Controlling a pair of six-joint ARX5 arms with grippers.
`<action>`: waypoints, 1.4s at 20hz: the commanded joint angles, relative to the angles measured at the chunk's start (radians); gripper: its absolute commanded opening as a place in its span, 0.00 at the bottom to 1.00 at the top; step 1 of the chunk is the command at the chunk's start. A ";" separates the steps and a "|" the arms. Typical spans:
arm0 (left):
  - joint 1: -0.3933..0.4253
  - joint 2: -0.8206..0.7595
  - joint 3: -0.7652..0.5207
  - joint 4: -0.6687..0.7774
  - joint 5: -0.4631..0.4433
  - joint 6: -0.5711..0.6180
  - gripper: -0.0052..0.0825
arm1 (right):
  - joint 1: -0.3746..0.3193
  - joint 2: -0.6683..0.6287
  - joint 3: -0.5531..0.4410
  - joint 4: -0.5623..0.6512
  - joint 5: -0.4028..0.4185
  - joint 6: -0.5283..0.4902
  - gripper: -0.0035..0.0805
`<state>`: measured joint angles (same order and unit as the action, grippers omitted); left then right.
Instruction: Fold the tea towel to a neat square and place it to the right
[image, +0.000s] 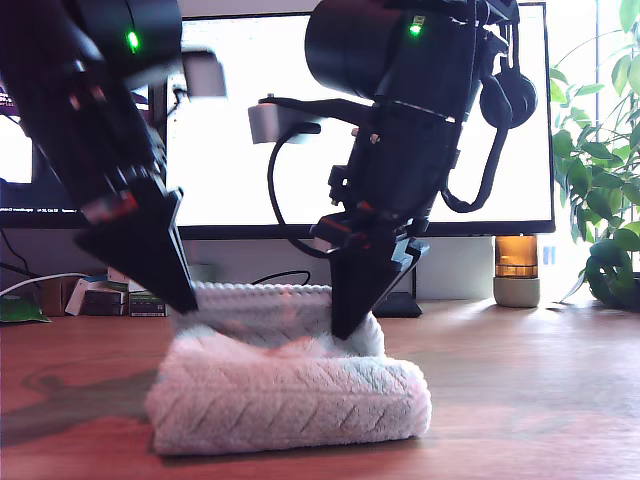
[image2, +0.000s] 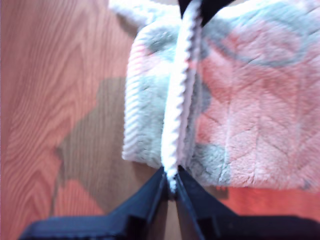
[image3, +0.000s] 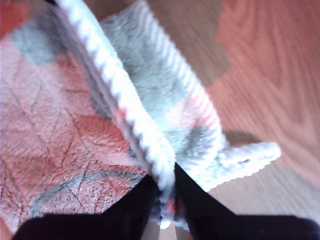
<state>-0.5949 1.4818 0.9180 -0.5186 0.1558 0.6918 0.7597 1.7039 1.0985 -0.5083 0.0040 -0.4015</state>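
Tea towel (image: 290, 395), partly folded, lies on the wooden table (image: 540, 400) below the monitor (image: 300, 120). My first gripper (image2: 171, 186) and my second gripper (image3: 167, 212) each pinch its corded edge (image2: 181, 95), stretched between them. Risk, in my judgement: uneven pull or an early release would skew the fold.

arms (image: 400, 100): black | green LEDs | looped black cable | tapered hands

The tea towel (image: 290, 395) lies on the table (image: 540, 400) (monitor (image: 260, 130) behind).
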 joint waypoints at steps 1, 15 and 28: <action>0.012 0.032 -0.019 0.000 -0.003 0.008 0.03 | -0.018 0.001 -0.010 -0.005 0.016 -0.016 0.03; 0.021 0.044 -0.019 0.048 -0.004 -0.011 0.25 | -0.023 0.007 -0.010 0.041 0.033 -0.010 0.37; 0.043 0.000 0.020 0.061 -0.034 -0.026 0.04 | -0.022 -0.002 0.068 -0.106 0.032 0.014 0.04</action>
<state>-0.5514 1.5055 0.9237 -0.4576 0.1207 0.6762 0.7345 1.7039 1.1343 -0.6094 0.0368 -0.3935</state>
